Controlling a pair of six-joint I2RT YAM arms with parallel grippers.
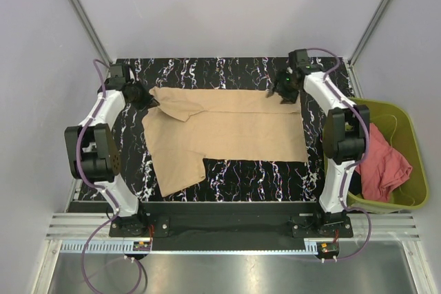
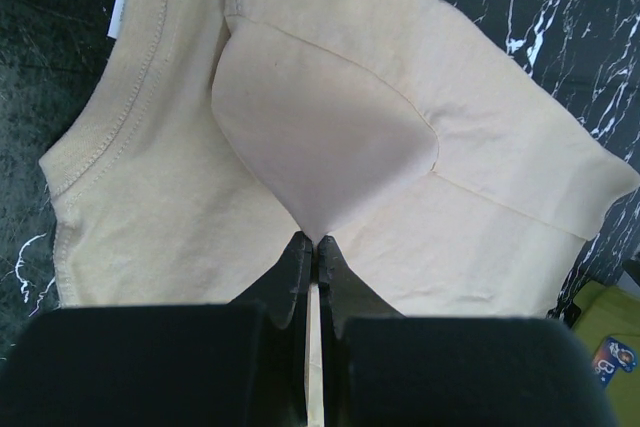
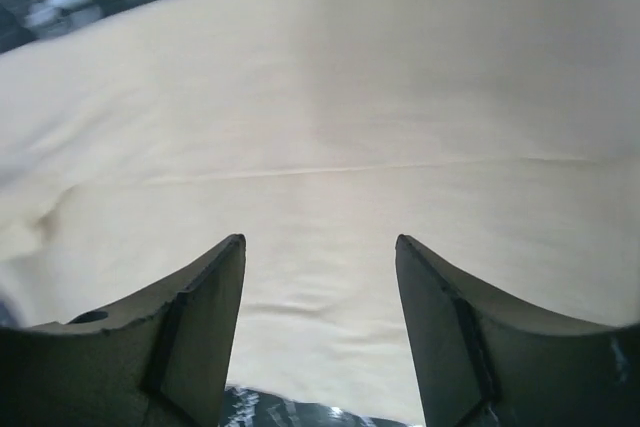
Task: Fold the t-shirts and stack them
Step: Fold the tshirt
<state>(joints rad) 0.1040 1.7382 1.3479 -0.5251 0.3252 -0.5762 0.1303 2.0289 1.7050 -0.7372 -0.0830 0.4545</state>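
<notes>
A tan-beige t-shirt [image 1: 220,132] lies spread across the black marbled table [image 1: 234,173], one sleeve hanging toward the front left. My left gripper [image 1: 147,101] is at the shirt's far left corner, shut on a raised fold of the tan cloth [image 2: 320,147] near the collar [image 2: 110,137]. At the shirt's far right corner my right gripper [image 1: 284,94] stands open just above the tan cloth [image 3: 320,147], nothing between its fingers [image 3: 215,287]. A salmon-red t-shirt [image 1: 382,166] lies crumpled in the bin.
An olive-green plastic bin [image 1: 412,144] stands off the table's right edge, beside the right arm. Bare marbled table shows in front of the shirt and along the far edge [image 1: 207,70]. Grey walls enclose the cell.
</notes>
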